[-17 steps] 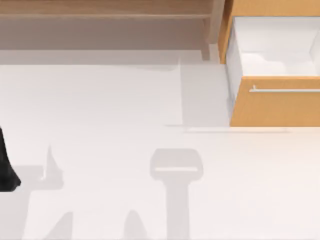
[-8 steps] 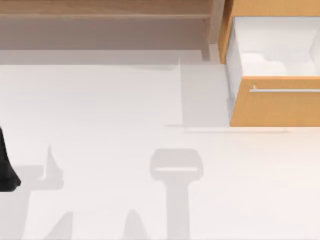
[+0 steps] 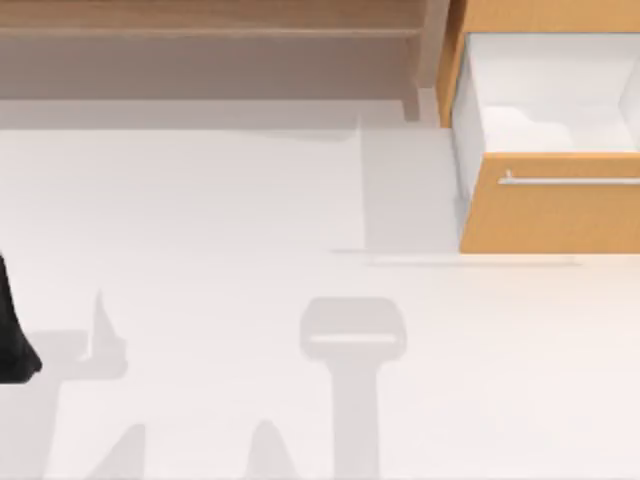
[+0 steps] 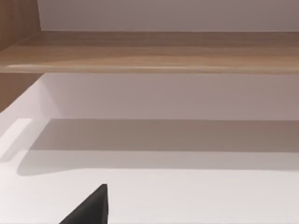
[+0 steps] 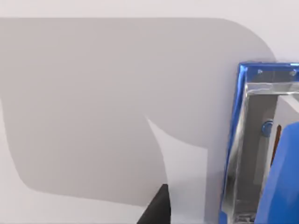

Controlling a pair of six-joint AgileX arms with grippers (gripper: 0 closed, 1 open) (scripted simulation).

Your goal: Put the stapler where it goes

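The stapler (image 5: 254, 140) is bright blue with a shiny metal channel. In the right wrist view it lies on a white surface, seen close up and cut off by the picture's edge. A black part of my right gripper (image 5: 156, 207) pokes in just beside it, apart from it. My left gripper (image 3: 12, 335) is a black shape at the table's left edge in the top view, and a black tip of it (image 4: 91, 207) hangs over bare white table in the left wrist view.
An open drawer (image 3: 550, 210) with an orange wood front, a silver handle (image 3: 565, 181) and a white inside stands at the back right. A wooden shelf (image 3: 200, 20) runs along the back. Grey shadows lie across the white table (image 3: 250, 200).
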